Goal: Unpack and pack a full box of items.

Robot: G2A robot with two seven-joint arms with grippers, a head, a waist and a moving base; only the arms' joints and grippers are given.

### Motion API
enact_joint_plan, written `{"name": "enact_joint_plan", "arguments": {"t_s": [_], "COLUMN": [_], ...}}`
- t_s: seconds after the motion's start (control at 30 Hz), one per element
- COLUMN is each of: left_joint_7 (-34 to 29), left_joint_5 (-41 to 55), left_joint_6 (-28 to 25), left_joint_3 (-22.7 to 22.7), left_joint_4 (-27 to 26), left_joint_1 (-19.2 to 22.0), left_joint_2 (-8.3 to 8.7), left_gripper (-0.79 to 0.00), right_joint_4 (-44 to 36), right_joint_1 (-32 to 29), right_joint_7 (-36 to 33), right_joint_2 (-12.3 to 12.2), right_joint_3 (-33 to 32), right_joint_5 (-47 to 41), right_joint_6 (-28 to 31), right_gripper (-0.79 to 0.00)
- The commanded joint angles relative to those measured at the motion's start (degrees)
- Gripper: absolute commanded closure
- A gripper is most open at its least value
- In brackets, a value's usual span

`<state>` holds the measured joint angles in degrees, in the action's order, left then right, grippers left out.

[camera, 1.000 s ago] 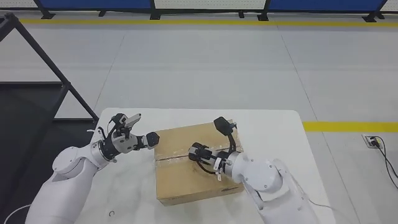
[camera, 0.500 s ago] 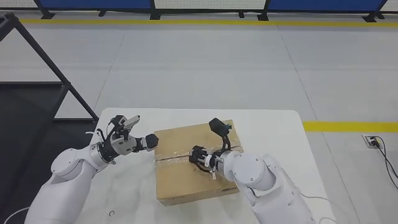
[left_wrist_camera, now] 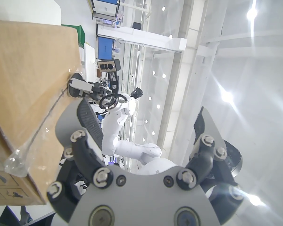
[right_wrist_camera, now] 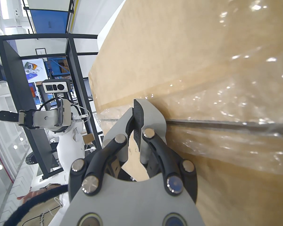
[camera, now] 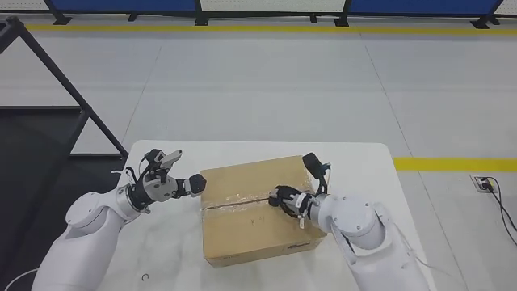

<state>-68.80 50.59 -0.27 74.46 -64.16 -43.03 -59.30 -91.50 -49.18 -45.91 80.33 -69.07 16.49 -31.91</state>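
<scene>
A closed cardboard box [camera: 250,230] lies in the middle of the white table [camera: 355,162], with clear tape along its centre seam [camera: 234,203]. My right gripper [camera: 279,197] rests on top of the box at the seam, shut with nothing seen between the fingertips [right_wrist_camera: 138,109]. The seam [right_wrist_camera: 226,124] shows as a dark line under wrinkled tape. My left gripper [camera: 184,170] hovers open just off the box's left end, beside the taped corner [left_wrist_camera: 16,161], nothing between its fingers [left_wrist_camera: 89,121].
A black metal frame [camera: 48,81] stands off the table's left side. A small ring-shaped object [camera: 144,276] lies near the table's front left edge. Bare tabletop lies to the right of the box and behind it.
My right gripper has slid rightward along the box's seam, from near the middle toward the right end. The left gripper has stayed put and open.
</scene>
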Motion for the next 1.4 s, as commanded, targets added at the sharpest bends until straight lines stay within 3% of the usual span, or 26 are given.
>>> {"name": "enact_joint_plan", "arguments": {"t_s": [0.0, 0.4, 0.73, 0.93, 1.03, 1.2, 1.37], "left_joint_7": [0.02, -0.54, -0.88, -0.99, -1.09, -1.02, -1.03], "left_joint_5": [0.04, 0.47, 0.26, -0.13, -0.35, 0.09, 0.30], "left_joint_6": [-0.01, 0.10, 0.36, 0.87, 0.78, 0.71, 0.59], "left_joint_3": [0.12, 0.80, 1.76, 1.22, 1.23, 2.05, 2.62], "left_joint_4": [-0.08, -0.32, -0.97, -1.28, -1.03, -0.60, -0.97], "left_joint_1": [-0.13, -0.87, -1.44, -1.17, -1.31, -2.23, -2.99], "left_joint_2": [0.00, -0.01, 0.15, 0.02, 0.02, 0.14, 0.23], "left_gripper": [-0.785, -0.785, -0.785, -0.785, -0.785, -0.785, -0.785], "right_joint_4": [-0.49, -1.91, -6.51, -6.42, -4.09, 1.35, 5.27], "right_joint_1": [-0.68, -4.25, -10.11, -8.45, -5.45, -1.35, 1.99], "right_joint_7": [0.09, 1.65, 3.44, 2.39, 0.49, -3.38, -0.75], "right_joint_2": [-0.22, -1.66, -2.56, -2.29, -2.01, -1.70, -1.18], "right_joint_3": [-1.51, -9.33, -15.56, -9.18, -4.37, -1.64, 1.91], "right_joint_5": [-1.10, -5.47, -13.00, -13.33, -12.11, -15.72, -14.51], "right_joint_6": [0.31, 0.50, 5.06, 7.19, 7.18, 9.75, 7.86], "right_gripper": [0.000, 0.000, 0.000, 0.000, 0.000, 0.000, 0.000]}}
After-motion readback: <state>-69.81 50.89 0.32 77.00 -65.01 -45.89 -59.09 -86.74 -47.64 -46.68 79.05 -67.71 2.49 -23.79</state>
